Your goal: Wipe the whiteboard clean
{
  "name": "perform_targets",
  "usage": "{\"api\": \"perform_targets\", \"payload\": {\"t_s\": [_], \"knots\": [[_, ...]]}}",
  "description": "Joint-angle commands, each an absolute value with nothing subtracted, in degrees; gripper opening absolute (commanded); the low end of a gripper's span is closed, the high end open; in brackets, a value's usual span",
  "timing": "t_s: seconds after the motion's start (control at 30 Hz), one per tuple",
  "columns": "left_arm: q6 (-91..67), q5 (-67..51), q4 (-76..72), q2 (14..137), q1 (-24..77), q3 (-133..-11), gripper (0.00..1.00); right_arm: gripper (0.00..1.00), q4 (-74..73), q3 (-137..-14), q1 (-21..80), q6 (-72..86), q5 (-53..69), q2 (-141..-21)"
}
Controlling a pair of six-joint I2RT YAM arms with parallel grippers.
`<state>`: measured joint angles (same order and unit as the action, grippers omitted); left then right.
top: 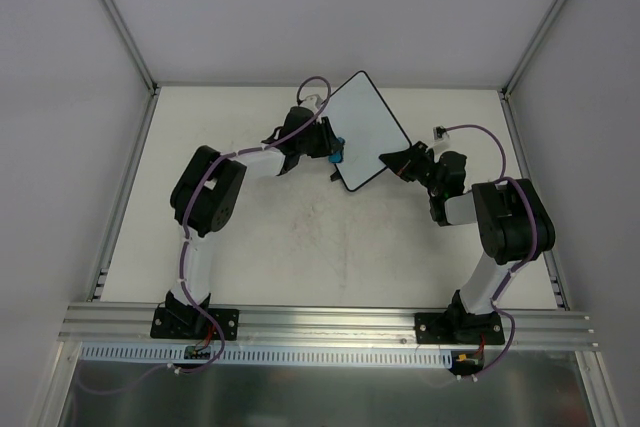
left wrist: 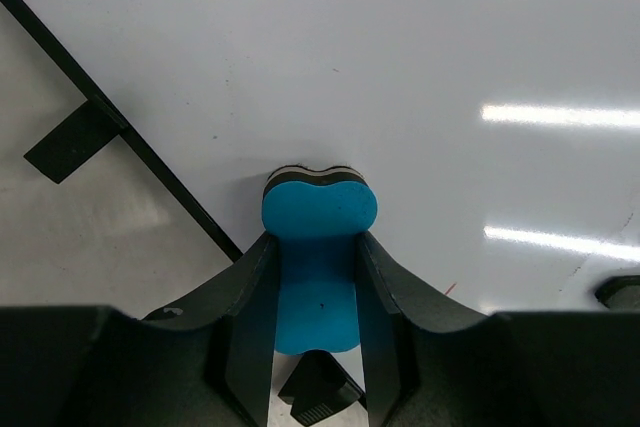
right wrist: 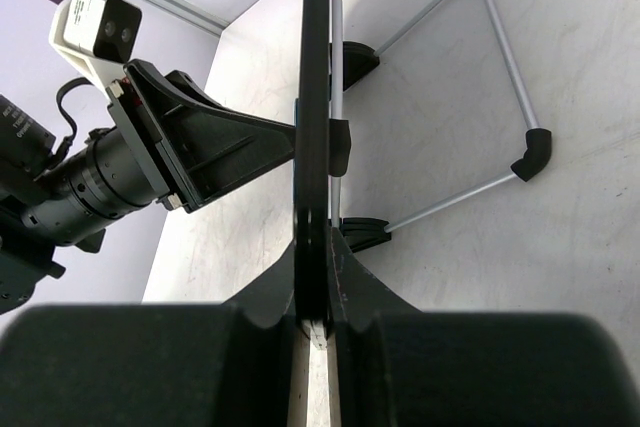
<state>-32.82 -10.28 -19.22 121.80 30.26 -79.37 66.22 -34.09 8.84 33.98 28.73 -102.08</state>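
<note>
Left wrist view: my left claw (left wrist: pixel 315 244) pinches the blue eraser (left wrist: pixel 320 209), its pad touching the whiteboard (left wrist: pixel 400 57) face dead ahead, while my right claw (right wrist: pixel 318 259) grips the board's edge.

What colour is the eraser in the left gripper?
Blue eraser, dark layer at its tip. Shows best in the left wrist view.

The whiteboard (top: pixel 365 132) is glossy white with a thin black frame and black tabs. A tiny red fleck shows on it in the left wrist view. The eraser (left wrist: pixel 320 212) is bright blue, with black and white layers at its tip. The left gripper (left wrist: pixel 315 247) and right gripper (right wrist: pixel 318 247) are black. The arms (top: pixel 205 192) are black and white, with purple cables (top: pixel 183 247). The table (top: pixel 300 257) is off-white, faintly smudged grey.
</note>
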Motion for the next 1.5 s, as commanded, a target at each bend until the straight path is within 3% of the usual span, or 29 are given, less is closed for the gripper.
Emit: {"api": "perform_targets", "payload": {"t_s": [0.0,0.87,1.47], "knots": [[-31.6,-16.7,-22.7,121.8,33.8,-74.5,0.00,0.00,71.6,-35.8,9.1,36.0,29.5,-102.5],[-24.1,-18.9,-32.5,118.5,41.8,-71.4,0.00,0.00,71.9,-36.0,9.1,36.4,29.6,-102.9],[-18.4,-17.1,-19.5,123.8,40.8,-87.1,0.00,0.00,72.2,-35.9,9.4,35.9,30.0,-102.8]]}}
